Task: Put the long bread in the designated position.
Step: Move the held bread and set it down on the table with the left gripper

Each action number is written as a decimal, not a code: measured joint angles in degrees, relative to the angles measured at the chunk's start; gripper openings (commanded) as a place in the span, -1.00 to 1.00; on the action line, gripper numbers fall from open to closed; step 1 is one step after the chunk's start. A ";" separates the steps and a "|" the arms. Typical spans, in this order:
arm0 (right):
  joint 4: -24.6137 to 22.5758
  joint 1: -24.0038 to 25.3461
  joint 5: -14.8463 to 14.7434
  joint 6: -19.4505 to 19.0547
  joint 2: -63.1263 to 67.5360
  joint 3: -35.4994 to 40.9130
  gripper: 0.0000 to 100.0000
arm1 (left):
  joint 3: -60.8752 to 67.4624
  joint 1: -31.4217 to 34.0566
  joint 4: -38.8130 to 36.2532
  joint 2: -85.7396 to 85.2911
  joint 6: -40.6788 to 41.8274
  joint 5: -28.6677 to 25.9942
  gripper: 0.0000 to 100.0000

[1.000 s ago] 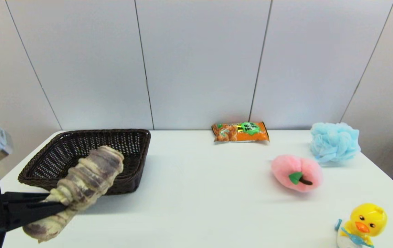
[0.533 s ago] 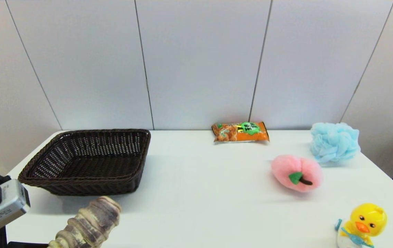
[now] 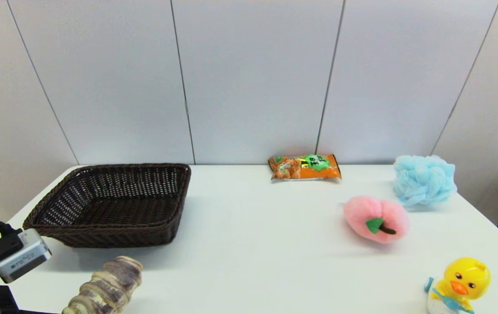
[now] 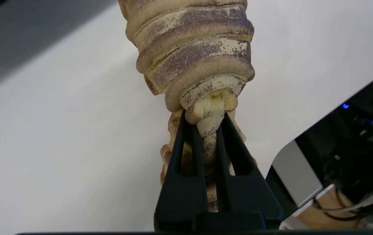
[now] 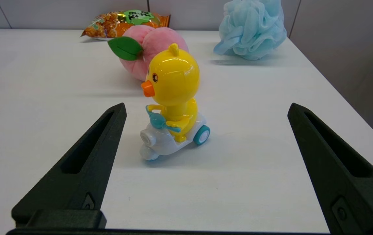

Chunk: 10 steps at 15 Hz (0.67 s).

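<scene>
The long bread [image 3: 108, 284], a beige ridged loaf with brown-grey stripes, sits low over the table's near-left corner, in front of the dark wicker basket [image 3: 114, 237] and outside it. My left gripper [image 4: 204, 116] is shut on the long bread [image 4: 193, 49] at its narrow end, with the loaf's thick part reaching away from the fingers. In the head view only the left arm's wrist camera [image 3: 20, 257] shows beside the loaf. My right gripper [image 5: 206, 106] stands open at the table's near right, a yellow duck toy [image 5: 171, 101] just beyond its fingers.
The basket holds nothing. An orange snack packet [image 3: 305, 166] lies at the back by the wall. A pink plush peach [image 3: 375, 218], a blue bath puff [image 3: 423, 179] and the duck toy [image 3: 460, 283] occupy the right side. The table's near-left corner edge [image 4: 304, 127] runs beside the loaf.
The left gripper has carried the bread down and back toward me, from over the basket's front rim to low in front of the basket. Nothing else moved.
</scene>
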 measured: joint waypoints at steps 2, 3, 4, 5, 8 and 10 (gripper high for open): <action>0.00 0.00 -0.02 0.00 0.00 0.00 1.00 | -0.15 1.44 -0.18 1.68 -2.82 0.11 -1.00; 0.00 0.00 0.00 -0.02 0.00 0.00 1.00 | -0.22 2.12 -0.27 2.51 -3.60 0.20 -1.00; -0.02 0.00 0.00 0.00 0.00 0.00 1.00 | -0.26 2.79 -0.62 3.39 -4.04 0.20 -1.00; -0.02 0.00 -0.02 0.00 0.00 0.00 1.00 | -0.26 3.50 -1.49 4.35 -4.22 0.20 -1.00; -0.02 0.00 0.00 -0.02 0.00 0.00 1.00 | -0.48 4.83 -3.19 6.80 -4.25 0.24 -1.00; 0.00 0.00 -0.02 -0.02 0.00 0.00 1.00 | -0.56 5.10 -4.55 7.94 -4.25 0.24 -1.00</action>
